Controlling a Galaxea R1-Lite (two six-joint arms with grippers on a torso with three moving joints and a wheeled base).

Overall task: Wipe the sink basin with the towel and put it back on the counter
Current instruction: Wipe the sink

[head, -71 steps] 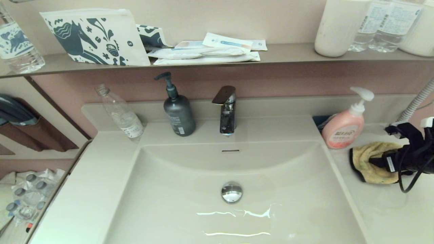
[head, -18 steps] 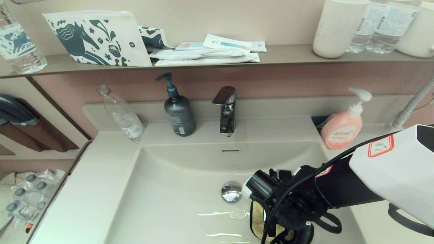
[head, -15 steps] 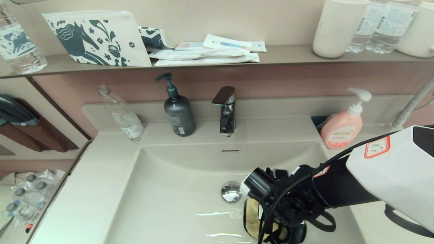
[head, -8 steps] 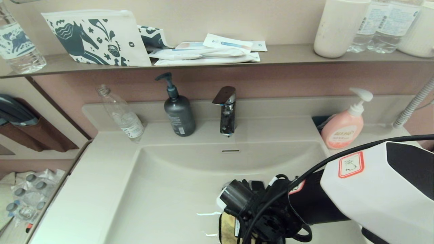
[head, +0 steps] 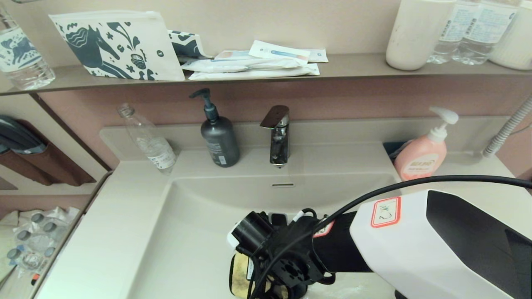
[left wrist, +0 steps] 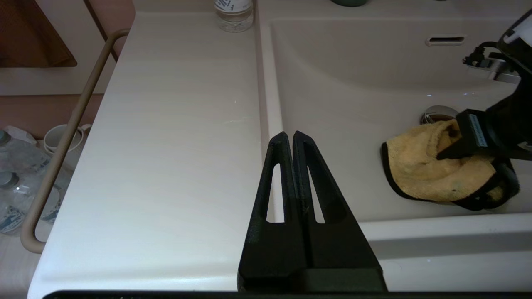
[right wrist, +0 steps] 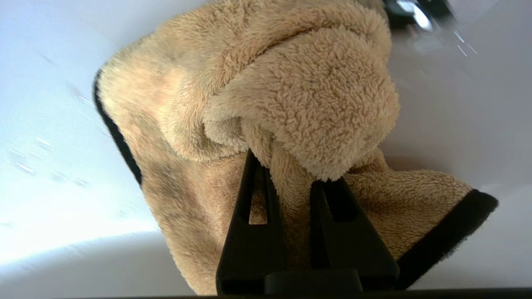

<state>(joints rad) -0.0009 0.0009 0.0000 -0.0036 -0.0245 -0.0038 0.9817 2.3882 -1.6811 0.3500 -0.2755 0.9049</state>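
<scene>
Now my right end effector (right wrist: pixel 286 174) is pinching the towel (right wrist: pixel 266 108), which lies bunched on the floor of the sink basin (head: pixel 195 232), beside the drain plug (left wrist: pixel 436 113). My left end effector (left wrist: pixel 289 137), fingers pressed together, hangs over the worktop (left wrist: pixel 166 124).

Left gripper (left wrist: pixel 293 137): two black triangular fingers pressed together, hovering over the near rim where desk meets basin.
Smooth cream-white flat desk (left wrist: pixel 174 124): left of the basin.
Wide, shallow cream-white sink basin (left wrist: pixel 353 104): round chrome drain plug (left wrist: pixel 436 113), small overflow slot (left wrist: pixel 445 40) on the far wall.
Mustard-yellow microfibre towel with black trim (left wrist: pixel 428 170): bunched on the basin floor beside the plug, clamped by the black right gripper (left wrist: pixel 451 151).
</scene>
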